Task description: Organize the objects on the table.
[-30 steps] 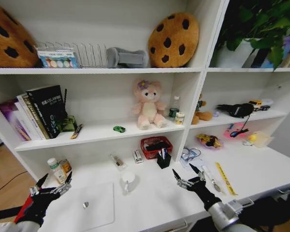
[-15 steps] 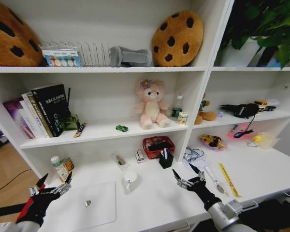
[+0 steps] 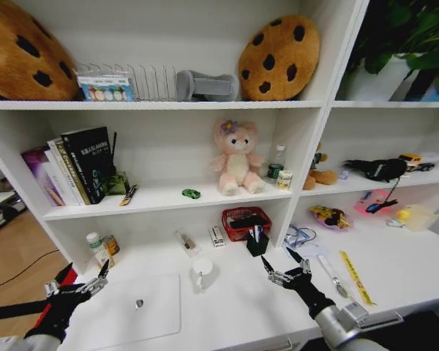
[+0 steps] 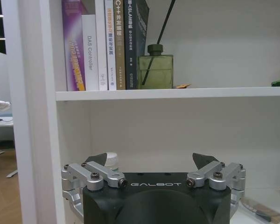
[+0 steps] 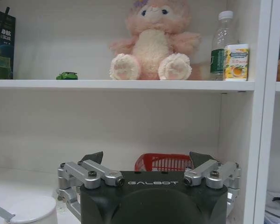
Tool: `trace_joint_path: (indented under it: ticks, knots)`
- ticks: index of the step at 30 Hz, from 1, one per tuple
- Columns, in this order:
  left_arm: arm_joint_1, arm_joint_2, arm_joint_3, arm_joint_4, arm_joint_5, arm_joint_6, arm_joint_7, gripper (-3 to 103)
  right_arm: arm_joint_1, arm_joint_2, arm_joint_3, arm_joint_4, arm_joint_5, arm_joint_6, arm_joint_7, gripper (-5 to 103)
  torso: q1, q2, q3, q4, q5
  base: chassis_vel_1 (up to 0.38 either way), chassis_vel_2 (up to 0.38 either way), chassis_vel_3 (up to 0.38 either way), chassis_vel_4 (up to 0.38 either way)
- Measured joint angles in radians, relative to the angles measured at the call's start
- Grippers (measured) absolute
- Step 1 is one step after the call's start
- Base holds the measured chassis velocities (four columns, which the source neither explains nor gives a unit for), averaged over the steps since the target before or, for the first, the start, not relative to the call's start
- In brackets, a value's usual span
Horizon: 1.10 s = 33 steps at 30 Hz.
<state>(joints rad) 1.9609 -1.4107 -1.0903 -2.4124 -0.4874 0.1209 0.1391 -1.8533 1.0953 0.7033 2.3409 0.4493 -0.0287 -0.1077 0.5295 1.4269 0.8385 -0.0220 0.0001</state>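
The white table (image 3: 238, 303) holds a closed silver laptop (image 3: 128, 313) at the front left, a white mug (image 3: 202, 272), a red basket (image 3: 245, 221) and a black pen holder (image 3: 257, 242). On the shelf above sit a tiny green toy car (image 3: 191, 194) and a small green container (image 3: 118, 183). My left gripper (image 3: 83, 273) hovers open over the laptop's left edge, holding nothing. My right gripper (image 3: 276, 257) hovers open right of the mug, also holding nothing. The wrist views show both open: left gripper (image 4: 149, 161), right gripper (image 5: 144, 158), with the toy car (image 5: 66, 75) beyond.
Books (image 3: 73, 168) lean beside the green container. A pink plush (image 3: 236, 157) and a bottle (image 3: 277, 162) stand on the middle shelf, cookie cushions (image 3: 278, 57) higher up. Two small bottles (image 3: 101, 248) stand at the back left; a yellow ruler (image 3: 356, 276) lies to the right.
The whole picture has shifted to the right, so the camera has moved. Both grippers hold the same open pose over the table.
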Motion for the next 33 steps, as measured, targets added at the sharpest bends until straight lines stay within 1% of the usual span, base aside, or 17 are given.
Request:
trace_joint_path:
  ticks: [5, 7, 9, 11, 20, 25, 29, 33]
  knots:
    - [0.0, 0.0, 0.0, 0.0, 0.0, 0.0, 0.0, 100, 0.0, 0.0, 0.0, 0.0, 0.0, 0.0, 0.0, 100, -0.002, -0.005, -0.003, 0.001, -0.0001, 0.065, 0.046, 0.058, 0.057]
    - [0.0, 0.0, 0.0, 0.0, 0.0, 0.0, 0.0, 100, 0.0, 0.0, 0.0, 0.0, 0.0, 0.0, 0.0, 100, -0.003, -0.006, -0.003, 0.0009, 0.0, 0.0, 0.0, 0.0, 0.0]
    - [0.0, 0.0, 0.0, 0.0, 0.0, 0.0, 0.0, 100, 0.0, 0.0, 0.0, 0.0, 0.0, 0.0, 0.0, 100, -0.003, -0.006, -0.003, 0.0001, -0.0001, 0.0, 0.0, 0.0, 0.0]
    - [0.0, 0.0, 0.0, 0.0, 0.0, 0.0, 0.0, 100, 0.0, 0.0, 0.0, 0.0, 0.0, 0.0, 0.0, 100, -0.003, -0.006, -0.004, 0.0, 0.0, 0.0, 0.0, 0.0, 0.0]
    - [0.0, 0.0, 0.0, 0.0, 0.0, 0.0, 0.0, 100, 0.0, 0.0, 0.0, 0.0, 0.0, 0.0, 0.0, 100, -0.003, -0.006, -0.004, 0.0005, -0.0001, 0.0, 0.0, 0.0, 0.0]
    - [0.0, 0.0, 0.0, 0.0, 0.0, 0.0, 0.0, 100, 0.0, 0.0, 0.0, 0.0, 0.0, 0.0, 0.0, 100, -0.003, -0.006, -0.003, 0.0, -0.0001, 0.0, 0.0, 0.0, 0.0]
    - [0.0, 0.0, 0.0, 0.0, 0.0, 0.0, 0.0, 100, 0.0, 0.0, 0.0, 0.0, 0.0, 0.0, 0.0, 100, -0.003, -0.006, -0.003, 0.0007, -0.0001, 0.0, 0.0, 0.0, 0.0]
    - [0.0, 0.0, 0.0, 0.0, 0.0, 0.0, 0.0, 100, 0.0, 0.0, 0.0, 0.0, 0.0, 0.0, 0.0, 100, -0.003, -0.006, -0.003, 0.0005, -0.0001, 0.0, 0.0, 0.0, 0.0]
